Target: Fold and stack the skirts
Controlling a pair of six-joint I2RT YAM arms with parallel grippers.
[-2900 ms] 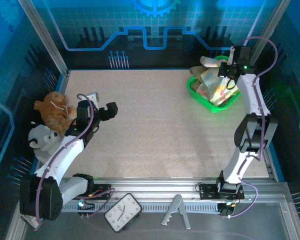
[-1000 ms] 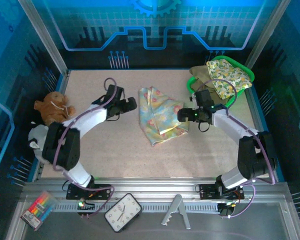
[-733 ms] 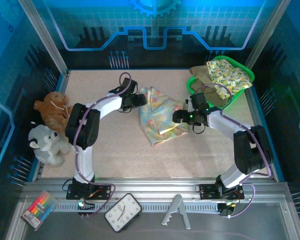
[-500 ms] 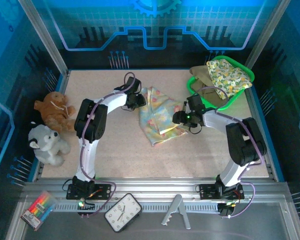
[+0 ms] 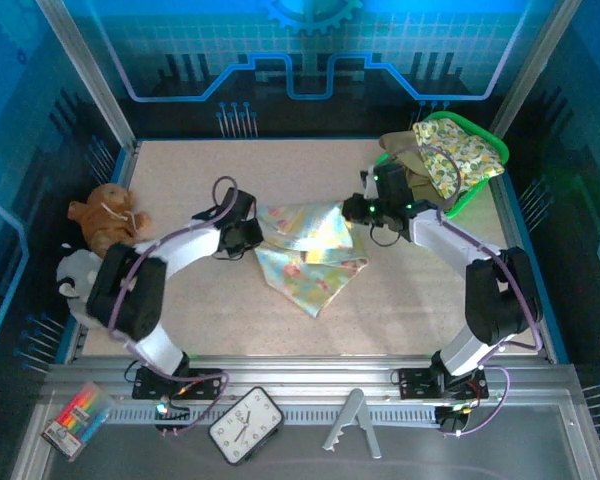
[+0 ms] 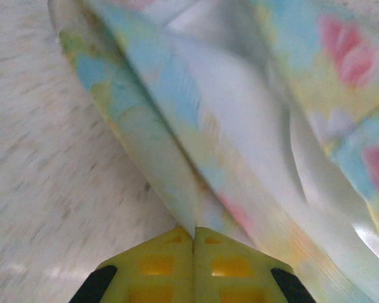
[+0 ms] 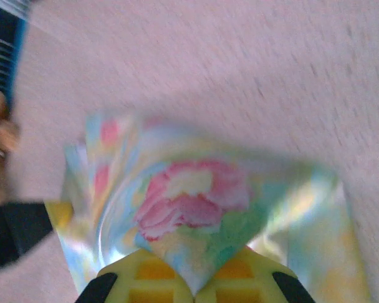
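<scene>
No text is legible; the clock (image 5: 245,424) dial's numerals are too small.

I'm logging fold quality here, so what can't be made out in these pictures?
1. Top view: the gripped corners of the pastel floral skirt, hidden under the left gripper and right gripper.
2. Top view: whatever lies under the yellow print cloth in the green basket.
3. Wrist views: the skirt's print detail, blurred.

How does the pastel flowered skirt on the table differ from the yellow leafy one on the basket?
The pastel flowered skirt lies on the table, pinched by the left gripper and right gripper; the yellow leafy skirt drapes over the green plastic basket, untouched. The pastel skirt shows pink and blue blooms, the yellow one dark sprigs. Both are printed cloth.
</scene>
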